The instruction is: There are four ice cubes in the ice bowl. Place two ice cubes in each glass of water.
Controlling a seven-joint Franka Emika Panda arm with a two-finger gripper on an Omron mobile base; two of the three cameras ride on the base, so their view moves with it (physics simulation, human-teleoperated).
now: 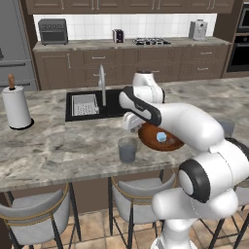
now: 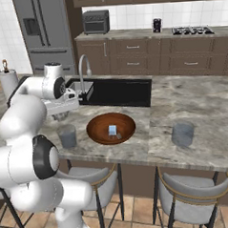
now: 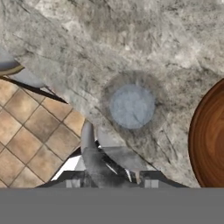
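Above the left glass of water [image 3: 131, 106], the tool [image 2: 62, 115], grip state unclear; 1 ice cube [image 2: 112, 130] in the ice bowl [image 2: 95, 128].

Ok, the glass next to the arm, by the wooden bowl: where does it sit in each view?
Left base view: the near glass stands low centre, at the counter's front edge, left of the ice bowl.
Right base view: mid-left, again left of the ice bowl.
Hand view: seen from above, centre, with the ice bowl at the right edge.
Shared landmark: the ice bowl.
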